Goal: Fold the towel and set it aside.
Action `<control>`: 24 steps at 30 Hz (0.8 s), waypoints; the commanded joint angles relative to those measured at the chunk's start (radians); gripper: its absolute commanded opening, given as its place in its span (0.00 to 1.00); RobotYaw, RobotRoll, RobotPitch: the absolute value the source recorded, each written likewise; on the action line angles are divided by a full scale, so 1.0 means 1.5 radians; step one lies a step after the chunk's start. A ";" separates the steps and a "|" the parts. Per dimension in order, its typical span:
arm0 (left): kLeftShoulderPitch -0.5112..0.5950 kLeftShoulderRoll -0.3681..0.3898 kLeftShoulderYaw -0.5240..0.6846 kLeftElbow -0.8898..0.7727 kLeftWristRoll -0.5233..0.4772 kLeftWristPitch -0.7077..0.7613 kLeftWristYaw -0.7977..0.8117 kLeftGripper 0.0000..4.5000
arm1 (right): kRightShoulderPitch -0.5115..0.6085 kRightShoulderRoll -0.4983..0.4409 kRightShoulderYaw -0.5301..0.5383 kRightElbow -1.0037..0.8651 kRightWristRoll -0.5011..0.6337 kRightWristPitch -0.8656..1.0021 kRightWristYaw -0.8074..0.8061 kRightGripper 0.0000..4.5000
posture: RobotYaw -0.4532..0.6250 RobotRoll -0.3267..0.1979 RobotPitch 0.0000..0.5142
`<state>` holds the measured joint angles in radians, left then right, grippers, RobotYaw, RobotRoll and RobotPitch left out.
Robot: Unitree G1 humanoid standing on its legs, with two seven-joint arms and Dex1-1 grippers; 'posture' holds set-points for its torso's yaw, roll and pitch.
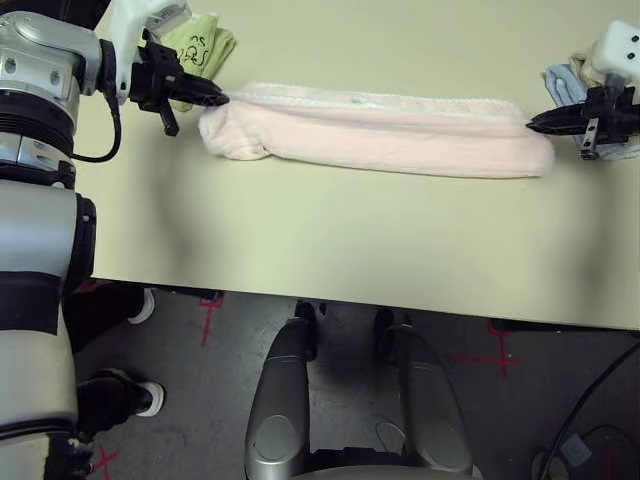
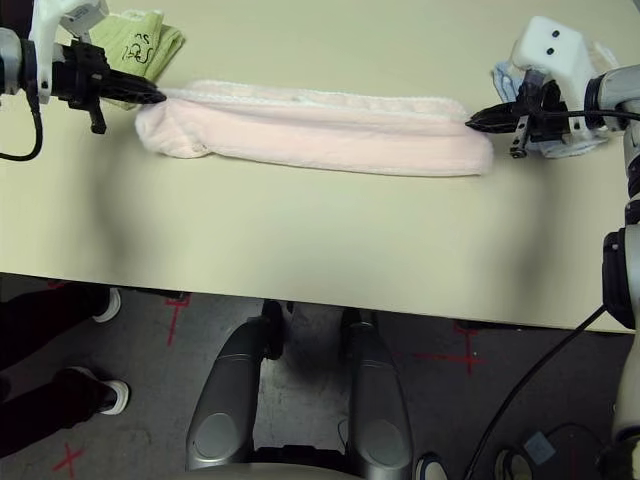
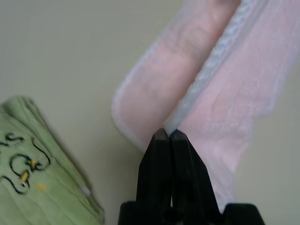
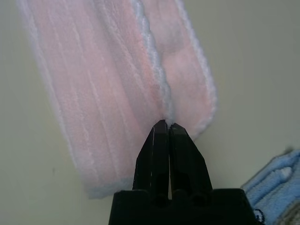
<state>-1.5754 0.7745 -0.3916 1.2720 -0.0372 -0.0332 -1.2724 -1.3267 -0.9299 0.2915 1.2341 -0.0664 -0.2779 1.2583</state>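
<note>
**Towel gripped at both ends**

Left gripper (image 1: 215,97) and right gripper (image 1: 535,124), each clamped on white trim, hold the pale pink towel (image 1: 380,135), folded lengthwise across the table (image 1: 330,250). Green towel (image 1: 200,42) beyond left end; blue cloth (image 4: 274,190) beside right.

L gripper (image 3: 168,133) pinches pink towel (image 3: 220,84) trim.
</note>
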 commanded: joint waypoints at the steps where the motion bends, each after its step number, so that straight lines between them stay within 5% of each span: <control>1: 0.011 0.000 0.029 0.021 0.046 -0.024 0.045 0.01 | 0.014 -0.021 -0.001 0.029 -0.054 -0.002 -0.030 0.00 | 0.51 0.62 0.79; 24: 0.017 -0.046 0.076 0.041 0.183 -0.126 0.160 0.01 | 0.025 -0.002 -0.030 0.033 -0.125 -0.047 -0.157 0.00 | 0.49 0.62 0.77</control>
<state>-1.5587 0.6808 -0.2869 1.3077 0.2012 -0.2203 -1.0655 -1.3032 -0.9048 0.2604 1.2414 -0.2217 -0.3616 1.0354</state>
